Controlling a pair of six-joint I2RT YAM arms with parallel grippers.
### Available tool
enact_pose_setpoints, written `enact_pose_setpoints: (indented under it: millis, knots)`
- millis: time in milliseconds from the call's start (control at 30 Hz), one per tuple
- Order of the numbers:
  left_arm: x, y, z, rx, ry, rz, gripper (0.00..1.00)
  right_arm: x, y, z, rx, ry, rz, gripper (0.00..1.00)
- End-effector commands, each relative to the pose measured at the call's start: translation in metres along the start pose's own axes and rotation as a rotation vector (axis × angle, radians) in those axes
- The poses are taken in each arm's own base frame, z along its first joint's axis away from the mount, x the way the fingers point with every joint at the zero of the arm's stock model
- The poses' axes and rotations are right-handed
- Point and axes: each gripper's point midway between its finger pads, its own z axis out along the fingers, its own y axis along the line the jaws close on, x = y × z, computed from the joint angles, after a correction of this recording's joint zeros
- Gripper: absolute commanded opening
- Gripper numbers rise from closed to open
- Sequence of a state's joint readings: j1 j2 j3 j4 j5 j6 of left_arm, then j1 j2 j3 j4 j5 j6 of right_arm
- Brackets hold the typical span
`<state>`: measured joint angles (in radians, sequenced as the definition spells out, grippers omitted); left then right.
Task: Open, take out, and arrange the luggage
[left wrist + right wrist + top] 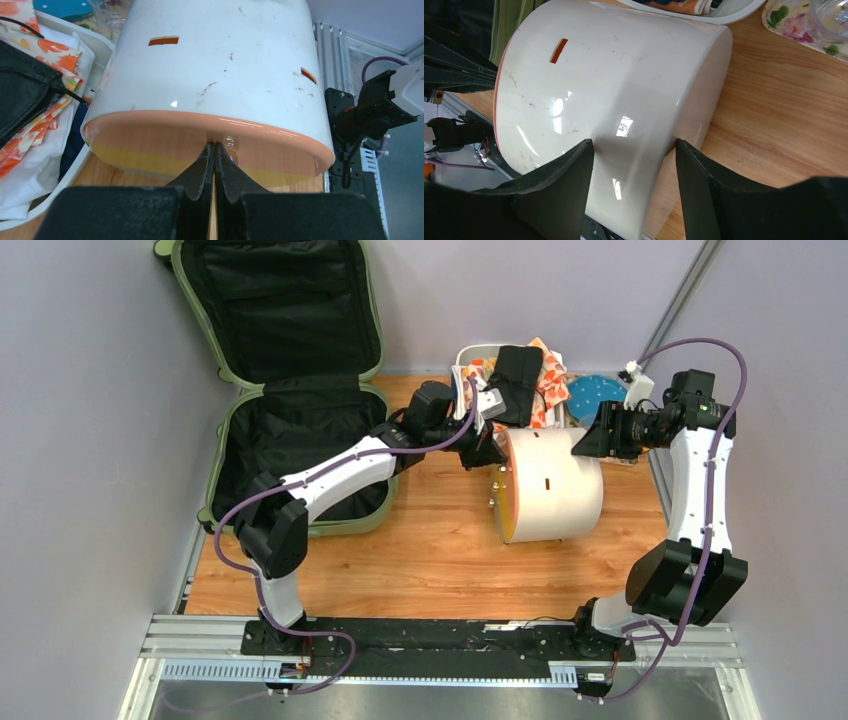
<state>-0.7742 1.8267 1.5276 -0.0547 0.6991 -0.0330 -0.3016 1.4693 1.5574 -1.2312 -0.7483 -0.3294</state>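
The sage-green luggage (222, 430) lies open at the back left, its lid (280, 305) leaning on the wall and its black lining showing. Its green edge also shows in the right wrist view (511, 20). A cream cylinder (550, 485) with an orange end lies on its side mid-table. My left gripper (490, 455) is shut, its tips (215, 147) touching the orange rim (150, 125) beside a small clear knob (230, 142). My right gripper (585, 443) is open, its fingers (574, 170) straddling the cylinder's closed end (639, 100).
A white tub (462, 358) at the back holds floral cloth (552, 380) and a black item (518, 380). A blue disc (597, 392) lies behind the right gripper. A floral tray (794, 25) and a clear cup (829, 15) sit nearby. Grey walls stand close on both sides.
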Motion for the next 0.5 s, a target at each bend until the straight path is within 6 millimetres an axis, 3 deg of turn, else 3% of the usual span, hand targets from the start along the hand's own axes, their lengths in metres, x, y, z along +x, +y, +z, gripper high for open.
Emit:
enact_pose_setpoints:
  millis: [0, 33, 200, 367, 467]
  knots:
    - [-0.019, -0.010, 0.019, 0.057, -0.068, 0.018, 0.07, 0.048, 0.000, 0.007, 0.017, 0.195, 0.083, 0.61]
    - [-0.020, -0.010, 0.019, 0.056, -0.068, 0.011, 0.08, 0.048, -0.001, 0.007, 0.020, 0.195, 0.081, 0.61]
    - [-0.019, -0.005, -0.002, 0.023, -0.059, -0.035, 0.43, 0.039, -0.005, -0.003, 0.074, 0.180, 0.038, 0.66]
    - [-0.007, 0.009, -0.062, 0.015, -0.042, -0.065, 0.62, 0.003, -0.007, -0.027, 0.148, 0.084, -0.089, 0.75]
    - [0.009, 0.025, -0.098, -0.013, -0.016, -0.103, 0.65, -0.024, -0.002, -0.042, 0.181, 0.009, -0.165, 0.79]
